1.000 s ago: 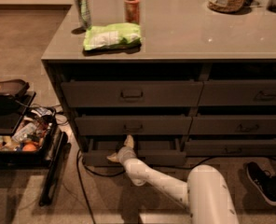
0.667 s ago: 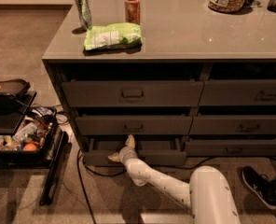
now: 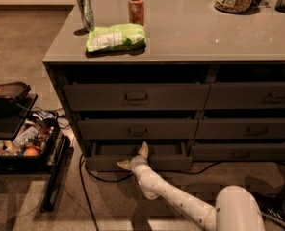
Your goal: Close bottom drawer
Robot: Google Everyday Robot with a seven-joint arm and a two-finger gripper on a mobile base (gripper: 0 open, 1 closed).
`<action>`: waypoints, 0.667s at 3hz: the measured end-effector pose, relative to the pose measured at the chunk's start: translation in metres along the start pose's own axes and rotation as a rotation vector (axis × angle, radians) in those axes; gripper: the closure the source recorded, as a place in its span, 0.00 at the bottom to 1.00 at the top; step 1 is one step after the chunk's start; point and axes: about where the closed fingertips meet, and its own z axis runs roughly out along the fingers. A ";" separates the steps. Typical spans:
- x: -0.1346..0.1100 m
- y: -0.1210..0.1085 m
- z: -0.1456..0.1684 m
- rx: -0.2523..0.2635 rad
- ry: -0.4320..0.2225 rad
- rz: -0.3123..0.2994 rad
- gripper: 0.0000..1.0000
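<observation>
The bottom drawer is the lowest dark grey-brown drawer on the left of the cabinet. It stands pulled out a little, its low front forward of the drawers above. My gripper is at the middle of that front, where the handle is hidden behind it. The two pale fingers are spread apart, one pointing up over the drawer's top edge, one pointing left along the front. My white arm reaches in from the lower right.
The middle drawer and top drawer sit above. The countertop holds two cans, a green bag and a jar. A black open case lies on the floor at left, and cables run before the cabinet.
The gripper stays at the bottom drawer's front, shifted only slightly. The drawer looks about as far out as before.
</observation>
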 end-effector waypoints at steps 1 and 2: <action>0.001 0.000 -0.004 0.000 0.000 0.004 0.00; -0.004 0.003 0.000 -0.026 -0.003 0.011 0.00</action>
